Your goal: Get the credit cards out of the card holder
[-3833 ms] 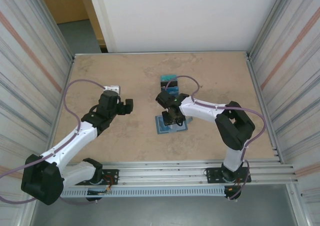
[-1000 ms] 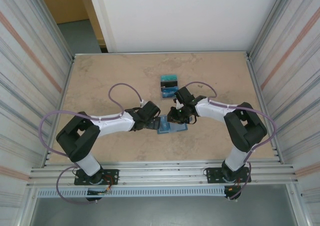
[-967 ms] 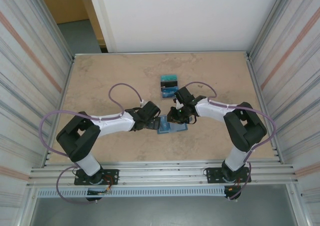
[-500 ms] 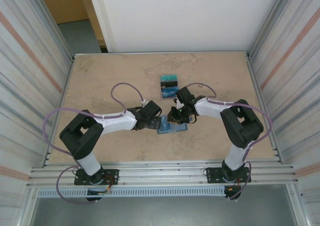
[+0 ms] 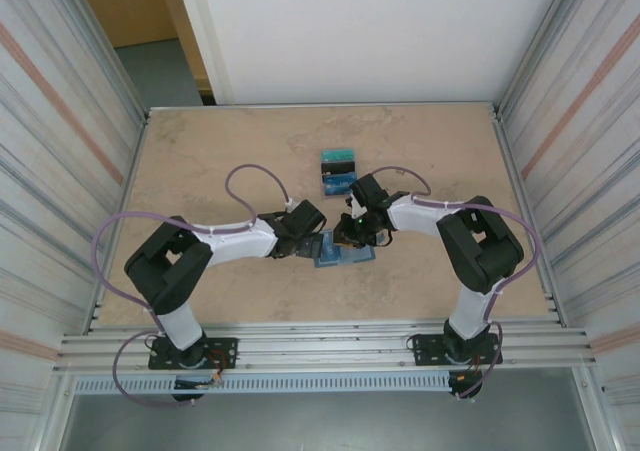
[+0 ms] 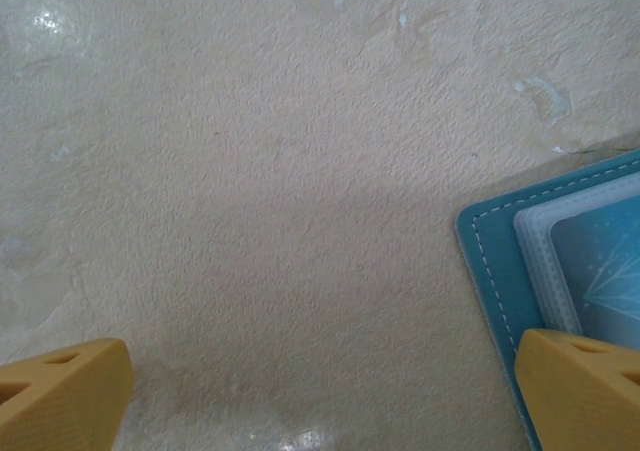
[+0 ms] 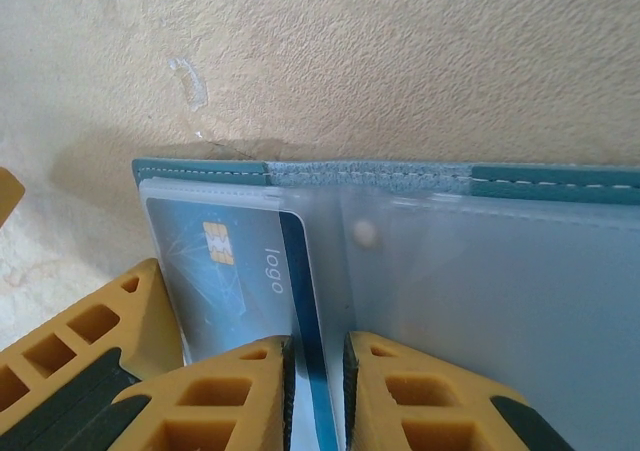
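The card holder [image 5: 345, 250] lies open and flat on the table, teal rim and pale inner pockets facing up [image 7: 470, 271]. A blue credit card [image 7: 225, 261] with a chip sits in its left pocket. My right gripper [image 7: 318, 371] is still partly open over this card's right edge, coming in from the right [image 5: 351, 236]. My left gripper [image 5: 311, 244] is open wide at the holder's left edge [image 6: 500, 271]. One of its fingers [image 6: 585, 386] is over the holder's corner, the other [image 6: 60, 391] over bare table. More cards, teal [image 5: 338, 157], black and blue [image 5: 341, 182], lie behind the holder.
Both arms meet low over the middle of the beige table [image 5: 220, 151]. Corrugated metal walls [image 5: 60, 171] stand to the left and right, with a metal rail [image 5: 330, 339] along the near edge. Open tabletop lies to the far left and far right.
The left arm swung in from the left side to the holder's left edge and has since crept slightly closer. The right jaws narrowed a little on the card.
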Action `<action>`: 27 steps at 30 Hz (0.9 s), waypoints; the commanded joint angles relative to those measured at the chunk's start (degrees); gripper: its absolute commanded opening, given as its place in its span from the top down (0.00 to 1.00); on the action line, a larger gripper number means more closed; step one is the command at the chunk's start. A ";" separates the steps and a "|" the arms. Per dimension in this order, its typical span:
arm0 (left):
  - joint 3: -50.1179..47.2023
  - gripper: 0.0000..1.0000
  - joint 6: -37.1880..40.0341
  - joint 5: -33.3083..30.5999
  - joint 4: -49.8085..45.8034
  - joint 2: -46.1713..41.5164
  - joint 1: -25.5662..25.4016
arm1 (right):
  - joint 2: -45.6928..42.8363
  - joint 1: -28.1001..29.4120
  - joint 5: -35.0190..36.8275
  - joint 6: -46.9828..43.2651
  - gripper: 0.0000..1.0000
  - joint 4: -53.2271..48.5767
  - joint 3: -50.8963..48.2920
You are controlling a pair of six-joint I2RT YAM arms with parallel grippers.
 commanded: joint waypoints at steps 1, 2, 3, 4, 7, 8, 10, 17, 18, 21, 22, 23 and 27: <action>1.14 0.01 0.28 -1.79 -3.09 1.42 -0.32 | 1.67 -0.54 -1.49 0.42 0.79 0.48 -0.83; 1.28 0.01 0.21 -1.84 -3.30 1.54 -0.33 | 1.81 -0.68 -1.92 0.48 0.79 0.79 -0.89; 1.42 0.01 0.28 -1.94 -3.53 1.73 -0.28 | 1.94 -0.87 -2.53 0.66 0.79 1.29 -1.14; 1.47 0.02 0.28 -1.96 -3.65 1.84 -0.32 | 2.04 -1.05 -3.23 0.96 0.79 1.89 -1.45; 1.94 0.01 0.37 -2.01 -4.23 2.32 -0.32 | 2.36 -1.80 -5.69 1.78 0.79 3.93 -2.32; 2.07 0.01 0.34 -2.04 -4.35 2.45 -0.25 | 2.46 -1.97 -6.46 2.03 0.79 4.54 -2.64; 2.47 0.01 0.37 -2.02 -4.75 2.83 -0.32 | 2.47 -2.33 -7.70 2.34 0.79 5.70 -3.08; 3.22 0.01 0.52 -1.83 -5.32 3.91 -0.30 | 1.85 -2.50 -10.23 2.51 0.80 7.15 -3.69; 3.29 0.01 0.55 -1.82 -5.34 3.95 -0.33 | 1.73 -2.56 -10.78 2.56 0.80 7.64 -3.82; 3.31 0.01 0.61 -1.80 -5.49 4.04 -0.31 | 1.29 -2.93 -12.14 2.99 0.81 8.95 -4.23; 3.39 0.01 0.63 -1.80 -5.53 4.05 -0.31 | 1.14 -3.10 -12.54 3.19 0.82 9.31 -4.32; 3.33 0.01 0.59 -1.79 -5.62 4.07 -0.31 | 1.03 -3.34 -13.03 3.34 0.83 9.82 -4.58; 3.33 0.01 0.54 -1.88 -5.84 4.15 -0.33 | 0.39 -4.56 -15.85 4.93 0.84 13.76 -6.52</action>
